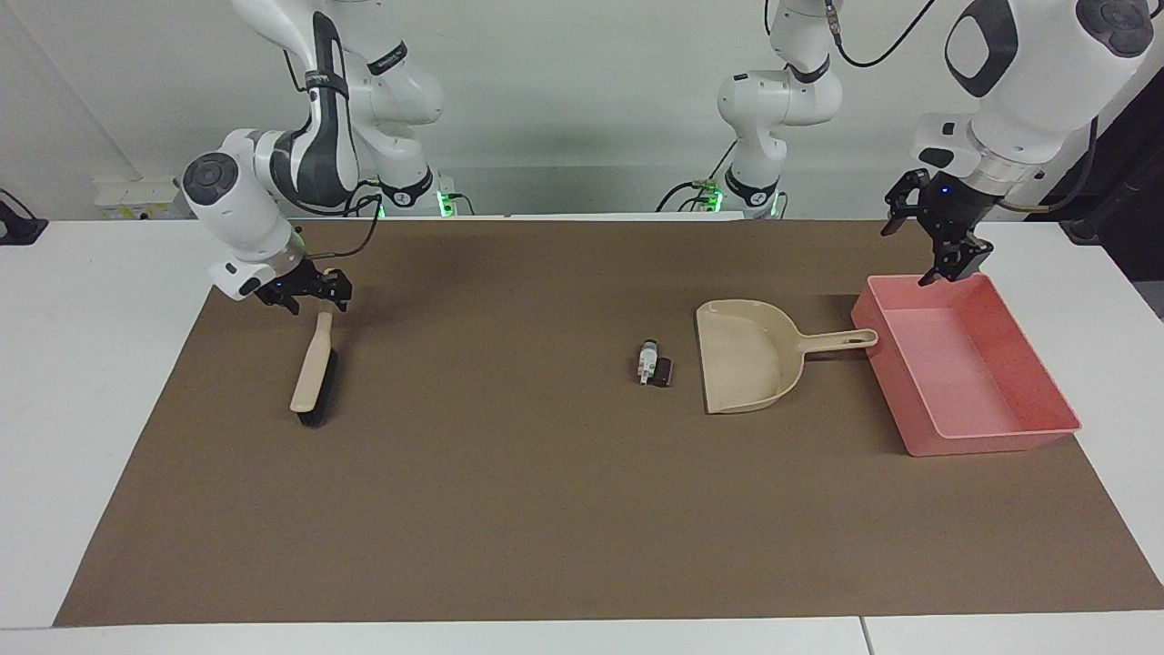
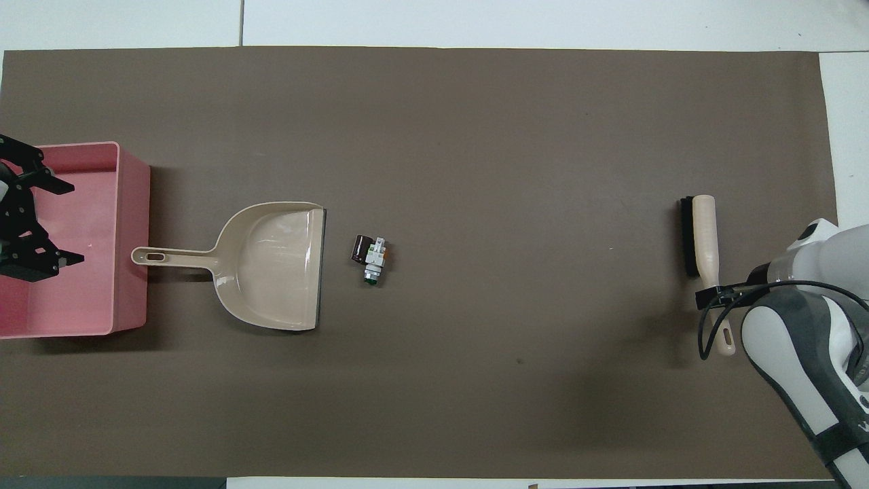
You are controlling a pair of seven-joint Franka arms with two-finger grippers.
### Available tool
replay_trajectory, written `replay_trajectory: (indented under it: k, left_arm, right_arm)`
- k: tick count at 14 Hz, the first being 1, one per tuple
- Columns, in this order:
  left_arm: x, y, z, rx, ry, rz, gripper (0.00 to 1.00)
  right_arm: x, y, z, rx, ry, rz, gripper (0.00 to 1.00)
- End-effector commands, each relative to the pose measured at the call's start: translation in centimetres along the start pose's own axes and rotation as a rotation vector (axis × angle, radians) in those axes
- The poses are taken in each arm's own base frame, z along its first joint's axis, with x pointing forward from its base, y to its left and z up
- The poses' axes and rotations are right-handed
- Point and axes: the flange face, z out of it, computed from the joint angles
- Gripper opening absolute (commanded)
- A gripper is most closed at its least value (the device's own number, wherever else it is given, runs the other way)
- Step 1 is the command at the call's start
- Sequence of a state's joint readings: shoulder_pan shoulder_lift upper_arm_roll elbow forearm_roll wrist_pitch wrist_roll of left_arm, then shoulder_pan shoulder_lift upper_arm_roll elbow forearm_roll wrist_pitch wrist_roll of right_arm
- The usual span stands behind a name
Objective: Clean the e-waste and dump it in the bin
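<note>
Jaws of the left gripper [image 1: 928,250] stand wide apart, up over the one shallow pink plastic bin [image 1: 991,443] at the right of the facing view. The right gripper [image 1: 307,291] is not clamped; it sits low at the handle tip of the single beige brush with black bristles [image 1: 314,373], left of centre in that view. One beige plastic dustpan [image 1: 746,359] lies beside the bin, handle toward it. One small cluster of e-waste [image 1: 653,364], a whitish cylinder and a dark block, lies on the brown mat [image 1: 546,509] just by the pan's mouth, outside both pan and bin.
</note>
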State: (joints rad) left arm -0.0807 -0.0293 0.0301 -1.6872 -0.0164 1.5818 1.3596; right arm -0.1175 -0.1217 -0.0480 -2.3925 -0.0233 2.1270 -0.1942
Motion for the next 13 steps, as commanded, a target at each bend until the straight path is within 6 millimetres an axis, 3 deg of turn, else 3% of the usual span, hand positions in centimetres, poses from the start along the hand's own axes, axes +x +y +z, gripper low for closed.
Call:
replay_trajectory:
  k: [1, 6, 8, 11, 13]
  left_arm:
    - [1.1, 1.0, 3.1, 0.024, -0.003, 0.065, 0.97]
    - [1.6, 0.5, 10.9, 0.047, -0.047, 0.086, 0.96]
    - [1.6, 0.5, 14.0, 0.08, -0.047, 0.089, 0.96]
    - [1.6, 1.0, 18.1, 0.112, -0.042, 0.083, 0.96]
    - [1.8, 1.8, 20.6, 0.119, -0.037, 0.079, 0.96]
  right_arm:
    - [-0.2, 0.5, 0.3, 0.01, 0.013, -0.014, 0.8]
    - [-1.0, 0.3, 1.2, 0.014, -0.004, -0.016, 0.63]
    - [-1.0, 0.2, 1.2, 0.013, -0.005, -0.017, 0.62]
    - [-1.1, 0.0, 1.3, 0.015, -0.014, -0.02, 0.59]
    - [-1.1, 0.1, 1.3, 0.015, -0.013, -0.02, 0.5]
